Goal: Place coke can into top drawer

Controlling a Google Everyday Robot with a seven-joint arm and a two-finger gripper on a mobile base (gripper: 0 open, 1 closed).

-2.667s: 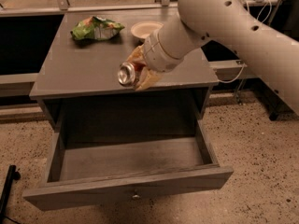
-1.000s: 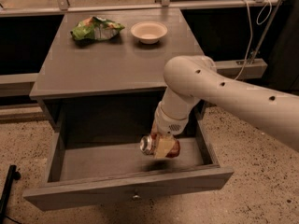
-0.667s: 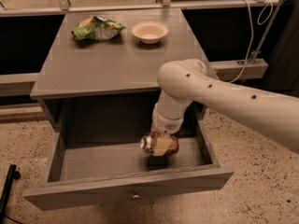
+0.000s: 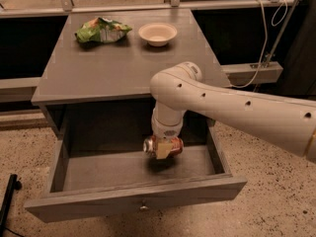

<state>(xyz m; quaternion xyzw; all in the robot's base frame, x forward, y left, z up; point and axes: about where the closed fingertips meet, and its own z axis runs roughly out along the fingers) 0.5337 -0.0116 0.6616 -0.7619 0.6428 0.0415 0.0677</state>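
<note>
Fingers (image 4: 162, 151) are clamped on the coke can (image 4: 176, 145): red, lying sideways, silver end facing 9 o'clock. The gripper (image 4: 163, 147) is down inside the open top drawer (image 4: 137, 199), slightly toward 1 o'clock of its middle. Can't tell if the can touches the floor. On the cabinet top (image 4: 108, 68), a bowl (image 4: 157, 33) sits at 3 o'clock of the green chip bag (image 4: 102, 30).

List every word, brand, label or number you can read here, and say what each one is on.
No text here can be quoted.
coke can: white markings, too blurred to read. The gripper holds it on its side inside the open top drawer.
green chip bag on the cabinet top: print too blurred to read.
white bowl: no lettering visible.
</note>
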